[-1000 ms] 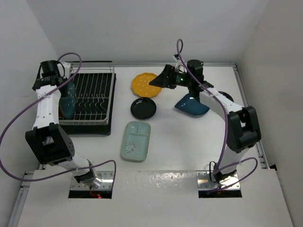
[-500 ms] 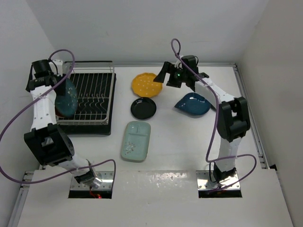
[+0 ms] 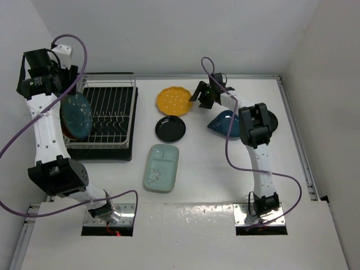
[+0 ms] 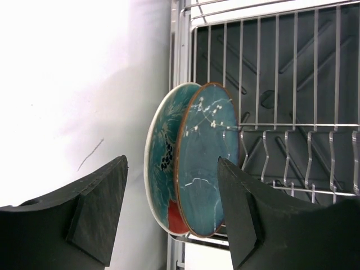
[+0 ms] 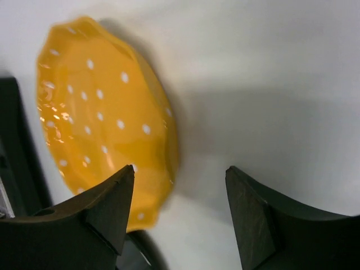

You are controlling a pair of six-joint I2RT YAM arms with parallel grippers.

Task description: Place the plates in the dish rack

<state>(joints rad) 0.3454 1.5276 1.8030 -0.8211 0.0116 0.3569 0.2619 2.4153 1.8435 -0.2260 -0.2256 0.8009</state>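
Two plates stand on edge at the left end of the dish rack (image 4: pixel 292 112) (image 3: pixel 109 112): a grey-teal round plate (image 4: pixel 208 163) (image 3: pixel 77 114) and, behind it, a teal plate with a red patch. My left gripper (image 4: pixel 171 163) (image 3: pixel 63 89) hangs open above them, its fingers clear of both. The yellow scalloped plate (image 5: pixel 101 107) (image 3: pixel 172 99) lies flat on the table. My right gripper (image 5: pixel 180 169) (image 3: pixel 200 97) is open at its right rim, which sits just inside the left finger (image 5: pixel 107 208).
A small black plate (image 3: pixel 170 129) (image 5: pixel 138 256) lies below the yellow one, the pale mint tray (image 3: pixel 161 167) nearer the front. A dark blue leaf-shaped plate (image 3: pixel 226 125) and a second black plate (image 3: pixel 271 120) lie by the right arm. Walls close the back and sides.
My left gripper has opened, let go of the grey-teal plate and risen away from the rack. My right gripper has come down to the yellow plate's rim and its jaws have narrowed.
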